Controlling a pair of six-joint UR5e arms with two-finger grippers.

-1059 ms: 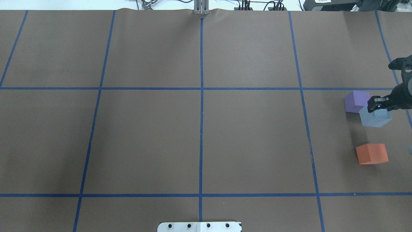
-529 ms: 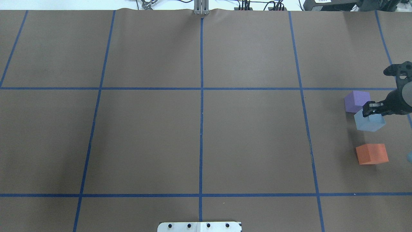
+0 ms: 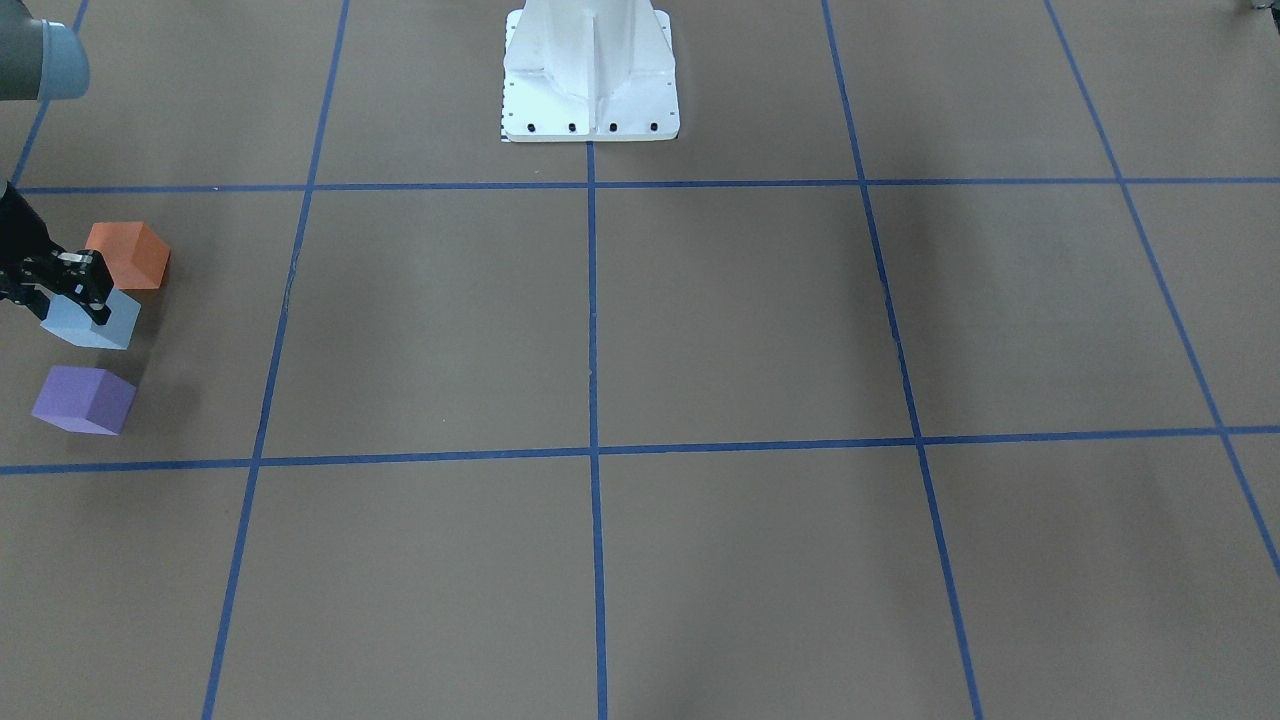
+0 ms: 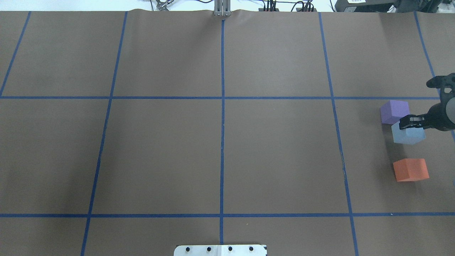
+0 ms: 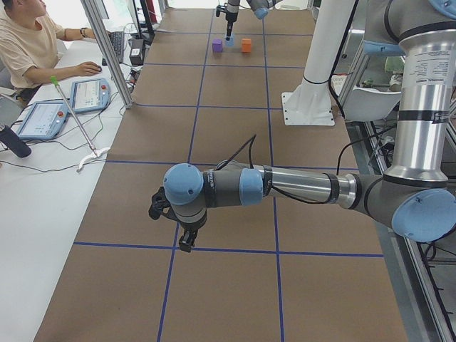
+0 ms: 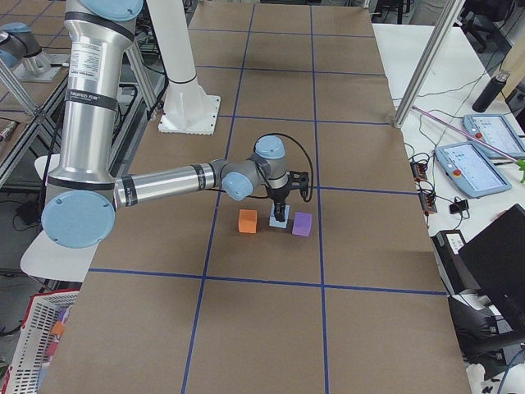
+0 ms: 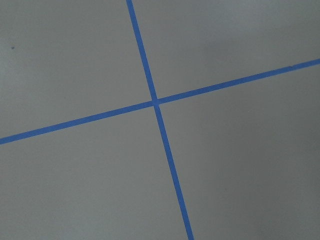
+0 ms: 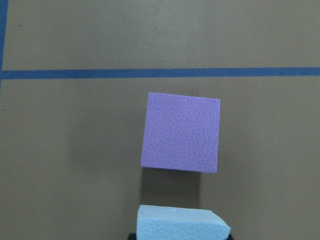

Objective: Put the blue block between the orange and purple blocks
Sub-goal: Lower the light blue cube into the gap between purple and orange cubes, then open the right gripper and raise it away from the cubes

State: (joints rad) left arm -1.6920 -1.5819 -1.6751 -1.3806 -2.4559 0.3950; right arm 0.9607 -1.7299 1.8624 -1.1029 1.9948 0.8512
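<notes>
My right gripper (image 4: 408, 123) is opening around the light blue block (image 4: 408, 136) from above, low over the brown table. The blue block sits in the gap between the purple block (image 4: 394, 111) and the orange block (image 4: 410, 169), closer to the purple one. The front view shows the same row: orange block (image 3: 128, 255), blue block (image 3: 85, 325), purple block (image 3: 82, 398). The right wrist view shows the purple block (image 8: 181, 132) ahead and the blue block (image 8: 182, 224) at the bottom edge. My left gripper (image 5: 187, 239) shows only in the left side view; I cannot tell whether it is open or shut.
The brown table is marked with a grid of blue tape lines (image 4: 222, 106). The white robot base (image 3: 590, 80) stands at the middle of the near edge. An operator (image 5: 28, 43) sits at a side desk with tablets.
My right gripper has carried the blue block a little leftward and toward the orange block, and it now looks lower. The purple and orange blocks have not moved.
</notes>
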